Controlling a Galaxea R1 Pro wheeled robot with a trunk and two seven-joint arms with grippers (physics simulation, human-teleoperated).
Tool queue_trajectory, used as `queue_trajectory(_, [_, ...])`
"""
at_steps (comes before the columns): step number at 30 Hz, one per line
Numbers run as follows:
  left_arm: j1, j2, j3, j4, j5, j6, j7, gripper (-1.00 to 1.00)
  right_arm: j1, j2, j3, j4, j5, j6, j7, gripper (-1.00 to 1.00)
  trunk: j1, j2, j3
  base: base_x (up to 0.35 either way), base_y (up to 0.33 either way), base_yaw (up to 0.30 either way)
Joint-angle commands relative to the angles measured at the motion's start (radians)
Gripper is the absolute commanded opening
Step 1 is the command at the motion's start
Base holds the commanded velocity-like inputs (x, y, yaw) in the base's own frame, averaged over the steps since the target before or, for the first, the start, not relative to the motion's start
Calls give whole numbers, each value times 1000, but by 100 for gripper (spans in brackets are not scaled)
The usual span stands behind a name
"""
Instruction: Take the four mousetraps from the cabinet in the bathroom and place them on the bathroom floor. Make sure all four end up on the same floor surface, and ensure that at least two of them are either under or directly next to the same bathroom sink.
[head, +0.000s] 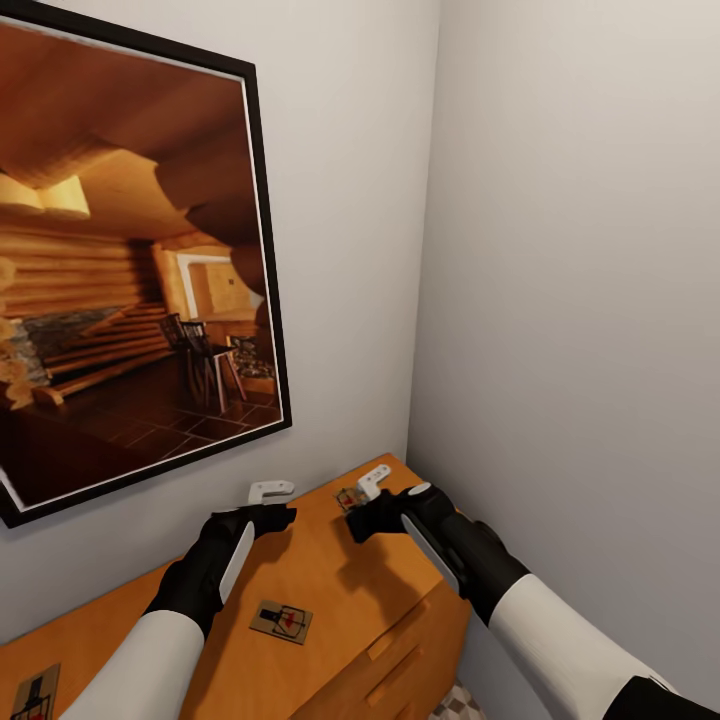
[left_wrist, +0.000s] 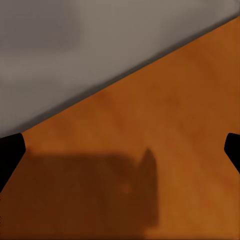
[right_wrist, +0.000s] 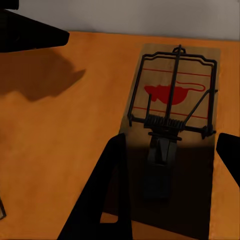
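Three mousetraps lie on the flat top of the honey-orange cabinet (head: 330, 570): one (head: 281, 620) near the front middle, one (head: 33, 693) at the far left, and one (head: 349, 498) by the back right corner. That last mousetrap (right_wrist: 172, 125) has a red mouse print and a dark spring bar. My right gripper (head: 362, 503) is closed on it, its dark fingers (right_wrist: 107, 190) straddling the trap's near end. My left gripper (head: 275, 503) hovers open over bare cabinet top (left_wrist: 150, 150) near the wall, holding nothing.
A large black-framed picture (head: 130, 260) of a log-cabin room hangs on the wall behind the cabinet. Two grey walls meet in a corner (head: 425, 250) at the cabinet's right end. A sliver of patterned floor tile (head: 455, 705) shows below the drawer fronts (head: 400, 650).
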Motion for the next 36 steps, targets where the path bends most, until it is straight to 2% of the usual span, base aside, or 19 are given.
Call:
queue_trajectory(1, [0,0,3,-1,0,5,0,100,-1,-1,-2,-2,-4,5,25,-100,0,-1,-1,0,0,0])
queue_trajectory(4, [0,1,6,-1,-1,5,0,100,-1,-4,-26,-5,5,5,79,-100,0,-1,-1,0,0,0])
queue_trajectory(8, [0,3,8,-1,-1,6,3,100,-1,-7,-50,-5,33,5,107,-100,0,-1,-1,0,0,0])
queue_trajectory(11, [0,4,10,-1,0,6,16,100,-1,-9,-58,-5,71,5,116,-100,0,-1,-1,0,0,0])
queue_trajectory(18, [0,3,10,-1,3,6,40,100,-1,-12,-76,-3,106,5,107,-100,0,-1,-1,0,0,0])
queue_trajectory(21, [0,1,9,-1,4,6,42,100,-1,-14,-127,-2,133,5,105,-100,0,-1,-1,0,0,0])
queue_trajectory(23, [0,1,9,-1,4,6,43,100,-1,-14,-148,-2,146,5,105,-100,0,-1,-1,0,0,0])
queue_trajectory(27, [0,0,8,-1,6,6,43,100,-1,-14,-167,-2,159,4,104,-100,0,-1,-1,0,0,0])
queue_trajectory(36, [0,-1,7,-1,11,4,38,100,-1,-14,-175,-2,164,5,104,-100,0,-1,-1,0,0,0])
